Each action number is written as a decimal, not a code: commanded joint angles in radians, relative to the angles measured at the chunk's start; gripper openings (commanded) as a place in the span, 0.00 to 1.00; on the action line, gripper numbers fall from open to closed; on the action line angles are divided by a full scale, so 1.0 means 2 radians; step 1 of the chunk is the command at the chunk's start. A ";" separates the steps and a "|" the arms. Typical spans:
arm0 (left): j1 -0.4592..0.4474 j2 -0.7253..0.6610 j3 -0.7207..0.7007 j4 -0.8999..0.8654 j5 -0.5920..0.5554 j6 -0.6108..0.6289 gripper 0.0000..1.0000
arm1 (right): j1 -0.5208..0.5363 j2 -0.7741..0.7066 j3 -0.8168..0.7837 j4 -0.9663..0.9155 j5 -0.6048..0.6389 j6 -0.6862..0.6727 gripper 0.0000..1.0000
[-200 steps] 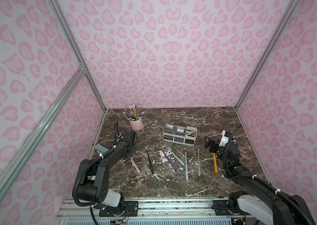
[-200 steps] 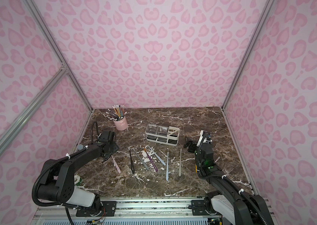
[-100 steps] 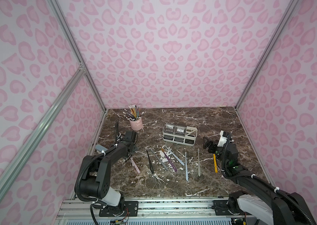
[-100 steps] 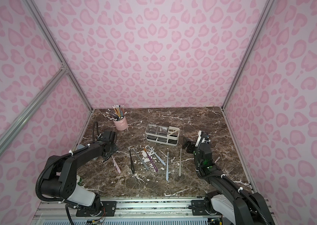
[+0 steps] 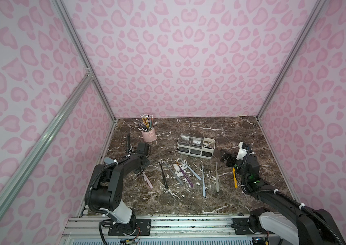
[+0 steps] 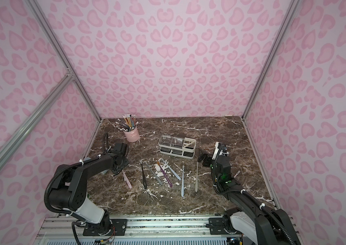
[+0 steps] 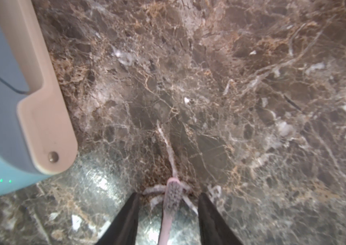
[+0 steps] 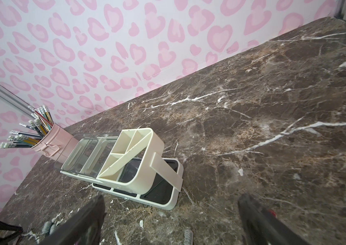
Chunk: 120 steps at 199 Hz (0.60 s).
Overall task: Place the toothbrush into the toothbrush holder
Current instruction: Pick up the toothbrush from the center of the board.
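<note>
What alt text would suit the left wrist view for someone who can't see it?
A pink toothbrush with grey bristles lies on the brown marble table between the two dark fingers of the left hand, which stand apart on either side without touching it. A blue-grey and beige object that I cannot identify fills one edge of the picture.

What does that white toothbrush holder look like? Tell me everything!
The toothbrush holder is a white plastic caddy standing upright on the brown marble table. Two clear lidded boxes fill one end; the other is an open compartment split by thin dividers, with no toothbrush inside. A flat tray with dark panels sits underneath. Only the table touches it.
</note>
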 commanded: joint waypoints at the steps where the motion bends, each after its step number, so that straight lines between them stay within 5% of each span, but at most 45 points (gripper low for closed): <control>1: 0.000 0.003 0.001 0.020 -0.011 -0.006 0.44 | 0.003 -0.001 0.006 0.016 0.000 -0.003 1.00; 120: 0.000 0.023 -0.004 0.026 -0.004 -0.006 0.32 | 0.006 -0.005 0.008 0.011 0.005 -0.004 1.00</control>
